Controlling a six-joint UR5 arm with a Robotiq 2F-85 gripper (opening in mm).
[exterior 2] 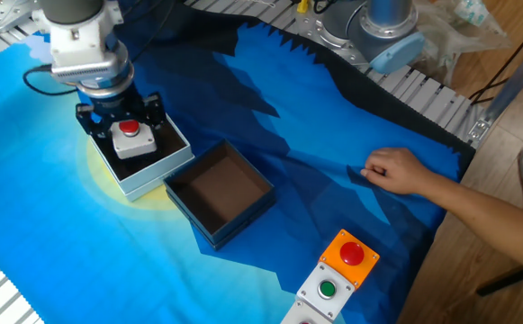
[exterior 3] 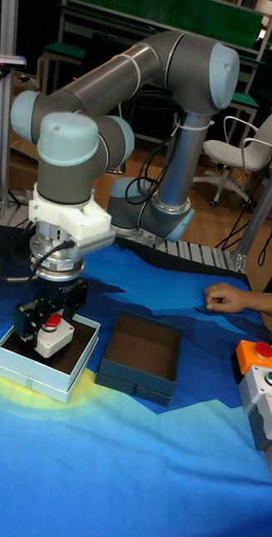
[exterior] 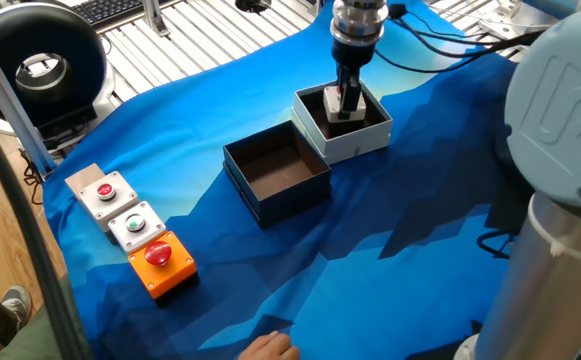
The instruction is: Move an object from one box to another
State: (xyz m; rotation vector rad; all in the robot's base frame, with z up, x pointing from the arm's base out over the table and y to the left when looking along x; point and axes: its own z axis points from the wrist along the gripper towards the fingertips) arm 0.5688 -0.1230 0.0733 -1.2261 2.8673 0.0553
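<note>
My gripper (exterior 2: pixel 126 137) is shut on the object (exterior 2: pixel 133 144), a small white cube with a red push-button on top. Black fingers (exterior 2: pixel 87 122) press its two sides. The object hangs upright just above the dark floor of the pale grey-white box (exterior 2: pixel 144 176), within its walls. In the tall view the object (exterior 3: pixel 54 337) sits partly below the rim of the pale box (exterior 3: pixel 34 371). The navy-walled box (exterior 2: pixel 214 227) stands directly beside the pale one, its brown inside bare. From the opposite side the gripper (exterior: pixel 346 102) hides most of the object (exterior: pixel 336 103) in the pale box (exterior: pixel 358 142), next to the navy box (exterior: pixel 275 195).
An orange box (exterior: pixel 162 262) with a big red button and two grey button boxes (exterior: pixel 103 190) lie at one end of the blue cloth. A person's hand (exterior 2: pixel 396 169) rests on the cloth beyond the navy box. The robot's base column (exterior: pixel 560 200) stands close by.
</note>
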